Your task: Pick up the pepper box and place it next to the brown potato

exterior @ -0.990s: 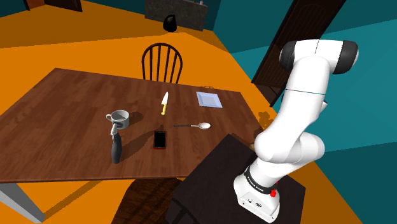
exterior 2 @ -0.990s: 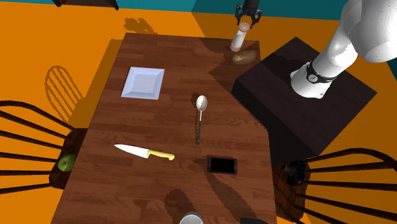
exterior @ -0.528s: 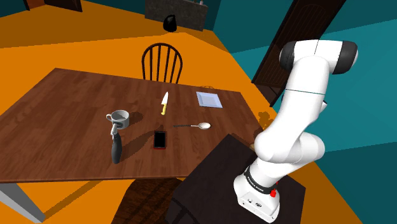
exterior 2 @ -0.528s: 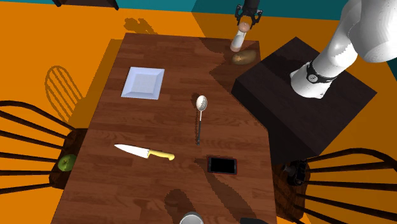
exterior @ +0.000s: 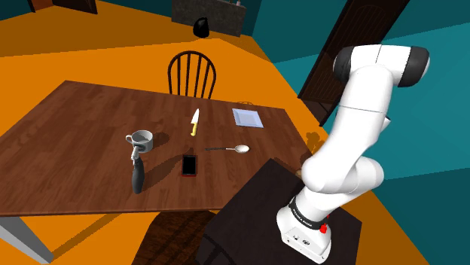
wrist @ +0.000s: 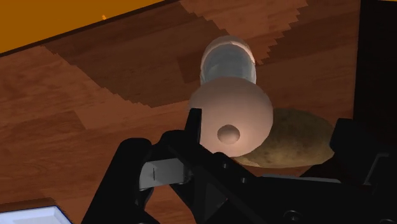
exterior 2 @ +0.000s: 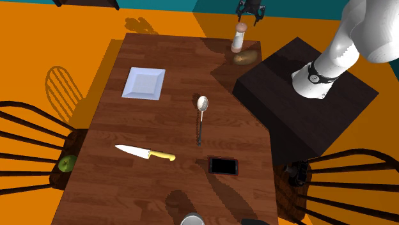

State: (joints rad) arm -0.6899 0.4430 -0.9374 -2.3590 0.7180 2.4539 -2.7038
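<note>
Two black fingers of the gripper (exterior 2: 250, 9) stood apart, clamped on nothing. In the second exterior view the hand hung just above the pepper shaker (exterior 2: 238, 39), at its 12 o'clock, w/ a small gap between them.

The shaker stood upright on the table (exterior 2: 160, 131), near the far edge by the stand (exterior 2: 300, 96). It had a pale rounded cap and a see-through body. The potato (exterior 2: 245, 58) lay just beside it, approx. 5 o'clock from its base; I couldn't tell if they touched.

Through the wrist view I looked straight down on the shaker's cap (wrist: 228, 124). It sat between the spread fingers, closer to one, and the brown potato (wrist: 299, 137) peeked out from behind it.

Elsewhere in the second exterior view:
- a white plate (exterior 2: 144, 83) lay approx. 8 o'clock from the shaker
- a spoon (exterior 2: 201, 108) was at the plate's 4 o'clock
- a yellow-handled knife (exterior 2: 144, 152) was at the plate's 6 o'clock
- a phone (exterior 2: 224, 166) lay at 3 o'clock from the knife

In the shoulder view the white arm (exterior: 354, 135) rose from the stand, and a mug (exterior: 140, 139) sat mid-table.
</note>
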